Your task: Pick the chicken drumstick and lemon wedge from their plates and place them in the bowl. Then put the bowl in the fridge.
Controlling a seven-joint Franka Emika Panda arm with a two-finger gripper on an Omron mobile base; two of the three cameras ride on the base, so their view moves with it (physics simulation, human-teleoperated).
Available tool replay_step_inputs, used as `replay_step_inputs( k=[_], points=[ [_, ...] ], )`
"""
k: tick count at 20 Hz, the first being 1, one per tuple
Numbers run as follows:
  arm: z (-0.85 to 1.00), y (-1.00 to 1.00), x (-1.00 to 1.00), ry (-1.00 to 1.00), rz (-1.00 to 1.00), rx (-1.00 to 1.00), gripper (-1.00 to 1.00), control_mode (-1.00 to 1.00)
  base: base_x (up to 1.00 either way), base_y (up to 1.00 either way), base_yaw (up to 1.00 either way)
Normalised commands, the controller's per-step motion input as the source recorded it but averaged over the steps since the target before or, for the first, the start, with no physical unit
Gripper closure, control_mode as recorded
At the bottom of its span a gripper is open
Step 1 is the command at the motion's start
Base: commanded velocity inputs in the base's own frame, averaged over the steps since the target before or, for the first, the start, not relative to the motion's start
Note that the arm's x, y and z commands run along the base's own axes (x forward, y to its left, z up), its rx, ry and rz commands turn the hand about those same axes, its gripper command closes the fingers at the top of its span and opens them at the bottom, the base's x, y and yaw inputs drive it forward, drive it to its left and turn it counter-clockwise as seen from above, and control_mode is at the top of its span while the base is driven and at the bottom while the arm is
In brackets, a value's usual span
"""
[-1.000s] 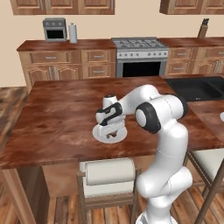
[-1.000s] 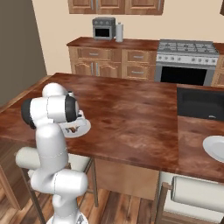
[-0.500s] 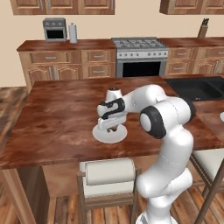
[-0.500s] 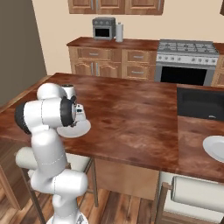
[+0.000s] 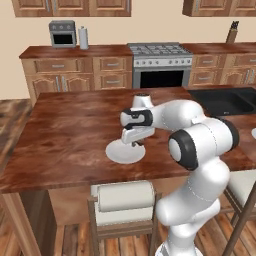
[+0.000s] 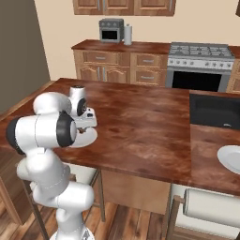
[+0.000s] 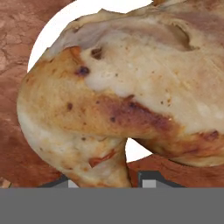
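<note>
The golden-brown chicken drumstick (image 7: 131, 87) is lifted off a white plate (image 7: 65, 22) and looms very close in the hand view. My gripper (image 7: 109, 179) is closed on it and holds it, one fingertip (image 7: 148, 178) on each side of the narrow end, with a small gap on the right. In the left base view the gripper (image 5: 134, 145) is raised above the back edge of the plate (image 5: 117, 154) near the island's front edge, and the right base view has the gripper (image 6: 83, 129) over the same plate (image 6: 89, 138). A second white plate (image 6: 229, 158) lies far right. Lemon wedge, bowl and fridge are out of view.
The wooden island counter (image 5: 70, 130) holds a dark sink (image 6: 215, 110) at its right. Stools (image 5: 122, 202) stand under the front edge. Behind are a stove (image 5: 160, 65), cabinets and a microwave (image 5: 62, 34).
The hand has risen from the plate, lifting the drumstick with it. The arm's elbow has swung a little to the right. Plate and base have stayed still.
</note>
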Motion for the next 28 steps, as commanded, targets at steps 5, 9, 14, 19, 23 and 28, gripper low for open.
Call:
replay_step_inputs(
  k=[5, 9, 14, 19, 23, 28],
  points=[
    [0.37, -0.34, -0.37, 0.0, -0.01, 0.0, 1.0, -1.0, 0.0, 0.0, 0.0],
    [0.24, -0.17, -0.45, -0.03, -0.02, 0.0, 1.0, -1.0, 0.0, 0.0, 0.0],
    [0.06, -0.02, -0.28, -0.02, -0.05, 0.0, 1.0, -1.0, 0.0, 0.0, 0.0],
    [0.0, 0.0, 0.0, 0.0, 0.0, 0.0, 1.0, -1.0, 0.0, 0.0, 0.0],
    [0.0, 0.0, 0.0, 0.0, 0.0, 0.0, 1.0, -1.0, 0.0, 0.0, 0.0],
    [0.0, 0.0, 0.0, 0.0, 0.0, 0.0, 1.0, -1.0, 0.0, 0.0, 0.0]
  ],
)
